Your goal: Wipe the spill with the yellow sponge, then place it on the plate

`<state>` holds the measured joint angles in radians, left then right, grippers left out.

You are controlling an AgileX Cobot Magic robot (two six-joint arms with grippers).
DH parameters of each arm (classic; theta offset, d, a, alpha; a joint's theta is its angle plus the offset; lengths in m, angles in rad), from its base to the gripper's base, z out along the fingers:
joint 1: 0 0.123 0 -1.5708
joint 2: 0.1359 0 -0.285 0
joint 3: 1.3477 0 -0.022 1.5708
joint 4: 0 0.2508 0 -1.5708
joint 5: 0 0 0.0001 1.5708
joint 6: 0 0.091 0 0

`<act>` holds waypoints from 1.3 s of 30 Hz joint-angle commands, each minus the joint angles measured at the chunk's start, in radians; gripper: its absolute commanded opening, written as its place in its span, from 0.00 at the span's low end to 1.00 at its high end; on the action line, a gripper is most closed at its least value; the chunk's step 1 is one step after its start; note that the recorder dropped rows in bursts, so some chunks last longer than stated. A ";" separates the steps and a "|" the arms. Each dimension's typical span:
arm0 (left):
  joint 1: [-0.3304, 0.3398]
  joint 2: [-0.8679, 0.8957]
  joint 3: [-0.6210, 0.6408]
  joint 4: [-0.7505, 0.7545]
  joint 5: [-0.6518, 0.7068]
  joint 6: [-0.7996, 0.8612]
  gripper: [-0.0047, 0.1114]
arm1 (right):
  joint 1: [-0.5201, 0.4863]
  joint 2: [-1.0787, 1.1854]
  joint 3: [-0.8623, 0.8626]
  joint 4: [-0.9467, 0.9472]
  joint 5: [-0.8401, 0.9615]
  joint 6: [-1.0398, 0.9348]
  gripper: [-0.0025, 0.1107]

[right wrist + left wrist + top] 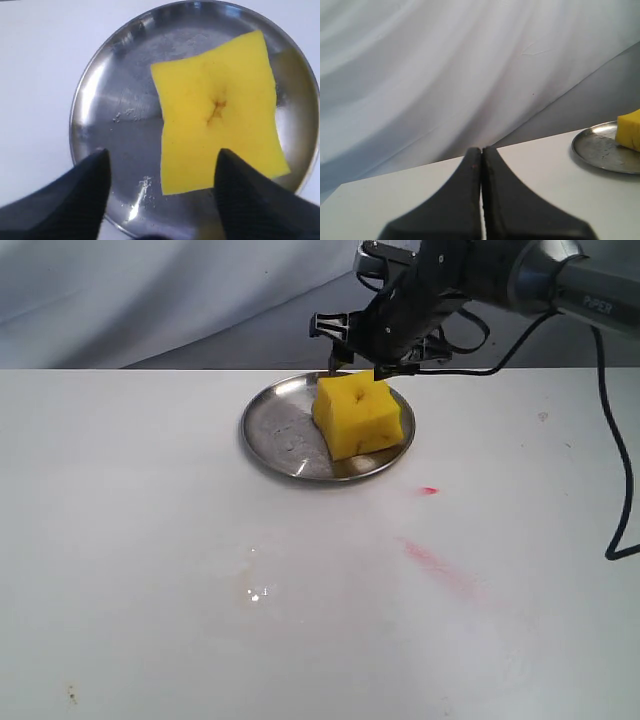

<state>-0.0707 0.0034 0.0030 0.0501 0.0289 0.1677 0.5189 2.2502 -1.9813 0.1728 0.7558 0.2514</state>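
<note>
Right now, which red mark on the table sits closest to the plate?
The small red dot, just off the plate; the longer pink smear lies farther away.

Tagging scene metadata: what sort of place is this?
Likely a lab test bench, not a kitchen: a plain white tabletop, a draped grey-white cloth backdrop, and a round shiny steel plate holding a yellow foam sponge.

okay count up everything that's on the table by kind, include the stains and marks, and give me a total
Yellow sponge: 1
Steel plate: 1
Red marks: 2 (a smear and a dot)
Wet amber patch: 1
Total: 5
</note>
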 commanded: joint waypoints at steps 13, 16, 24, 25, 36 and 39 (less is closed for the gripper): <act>0.001 -0.003 -0.003 -0.008 -0.009 -0.008 0.04 | 0.002 -0.853 0.940 -0.201 -0.362 0.041 0.02; 0.001 -0.003 -0.003 -0.008 -0.009 -0.008 0.04 | 0.002 -0.974 1.050 -0.201 -0.411 0.090 0.02; 0.001 -0.003 -0.003 -0.008 -0.009 -0.008 0.04 | 0.002 -1.323 1.323 -0.199 -0.453 0.149 0.02; 0.001 -0.003 -0.003 -0.008 -0.009 -0.008 0.04 | 0.002 -1.349 1.340 -0.199 -0.453 0.150 0.02; 0.001 -0.003 -0.003 -0.008 -0.009 -0.008 0.04 | -0.125 -1.628 1.691 -0.205 -0.634 0.063 0.02; 0.001 -0.003 -0.003 -0.008 -0.009 -0.008 0.04 | -0.203 -1.733 1.757 -0.205 -0.665 -0.039 0.02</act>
<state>-0.0707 0.0034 0.0030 0.0501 0.0289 0.1677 0.3643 0.5818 -0.2638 -0.0401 0.1282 0.2856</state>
